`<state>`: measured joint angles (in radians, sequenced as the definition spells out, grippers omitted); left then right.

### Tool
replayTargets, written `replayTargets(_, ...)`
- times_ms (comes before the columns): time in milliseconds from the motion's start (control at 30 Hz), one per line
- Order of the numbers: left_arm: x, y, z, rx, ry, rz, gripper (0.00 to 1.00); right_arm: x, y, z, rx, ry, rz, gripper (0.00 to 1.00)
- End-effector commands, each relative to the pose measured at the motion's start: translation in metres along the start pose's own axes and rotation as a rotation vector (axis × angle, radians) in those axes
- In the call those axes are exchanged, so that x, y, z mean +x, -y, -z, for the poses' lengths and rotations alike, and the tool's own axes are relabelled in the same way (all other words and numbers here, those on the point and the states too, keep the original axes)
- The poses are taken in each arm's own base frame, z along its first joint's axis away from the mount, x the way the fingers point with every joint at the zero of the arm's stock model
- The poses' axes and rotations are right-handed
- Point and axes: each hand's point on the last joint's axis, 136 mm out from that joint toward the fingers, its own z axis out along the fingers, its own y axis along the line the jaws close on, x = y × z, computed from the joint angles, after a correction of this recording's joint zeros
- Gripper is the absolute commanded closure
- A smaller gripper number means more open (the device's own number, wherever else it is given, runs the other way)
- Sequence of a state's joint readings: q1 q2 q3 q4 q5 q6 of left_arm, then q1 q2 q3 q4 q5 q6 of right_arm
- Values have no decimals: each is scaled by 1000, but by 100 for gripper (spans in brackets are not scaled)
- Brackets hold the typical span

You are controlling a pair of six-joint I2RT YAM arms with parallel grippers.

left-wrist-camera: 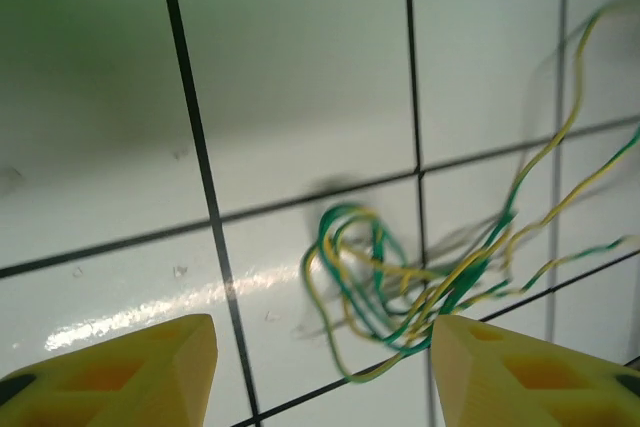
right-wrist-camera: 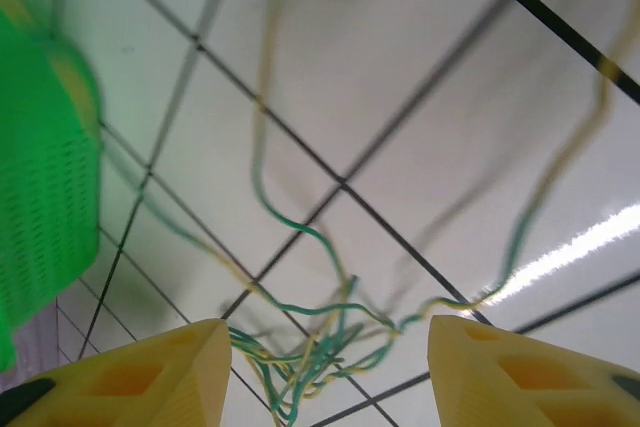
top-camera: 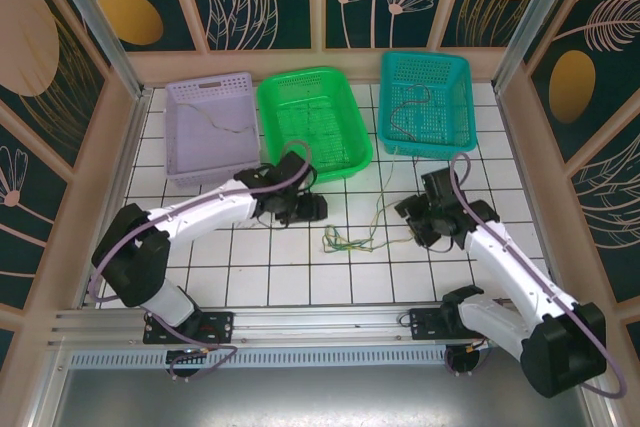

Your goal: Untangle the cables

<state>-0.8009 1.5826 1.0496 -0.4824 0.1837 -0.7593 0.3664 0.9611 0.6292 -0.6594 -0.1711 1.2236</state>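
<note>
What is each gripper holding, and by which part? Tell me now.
Nothing is held. The left gripper and right gripper both stand open over the tangled green and yellow cables, which lie loose on the tiled table.

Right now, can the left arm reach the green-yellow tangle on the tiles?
Probably yes. The left end effector is open, and the tangle lies on the table just ahead, framed between its fingers; nothing stands in the way.
</note>
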Motion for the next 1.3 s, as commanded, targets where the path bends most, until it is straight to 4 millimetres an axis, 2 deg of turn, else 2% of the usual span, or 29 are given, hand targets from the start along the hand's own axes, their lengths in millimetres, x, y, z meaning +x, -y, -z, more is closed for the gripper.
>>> replayTargets(0,-4,32,-2,95,70,-216,38,15,30,-14,44,-68,-162,44)
replayTargets(67,0,30,-16,60,47,-253,38,14,37,-22,45,-56,-184,44)
replayTargets(200,-1,22,-42,0,2,-193,37,13,41,-34,23,-62,-224,46)
replayTargets(333,-6,32,-54,17,13,-175,39,9,42,-43,5,-55,-246,54)
replayTargets(433,-9,23,-62,-68,17,-253,39,5,43,-45,13,-44,-237,59)
replayTargets(500,-8,22,-63,-109,30,-360,39,2,46,-46,38,-35,-215,66)
replayTargets(533,-10,18,-62,-138,42,-405,38,0,47,-45,54,-27,-192,72)
replayTargets(633,-10,19,-56,-138,60,-516,35,-15,51,-42,109,14,-103,99)
replayTargets(800,12,29,-55,-18,-10,-653,33,-50,46,-31,175,86,76,100)
replayTargets(1000,31,58,-49,210,-6,-749,31,-68,30,-28,170,94,210,100)
replayTargets(1133,23,56,-60,168,3,-806,31,-69,25,-33,160,69,252,100)
replayTargets(1267,17,63,-69,174,6,-854,30,-71,27,-34,169,53,284,100)
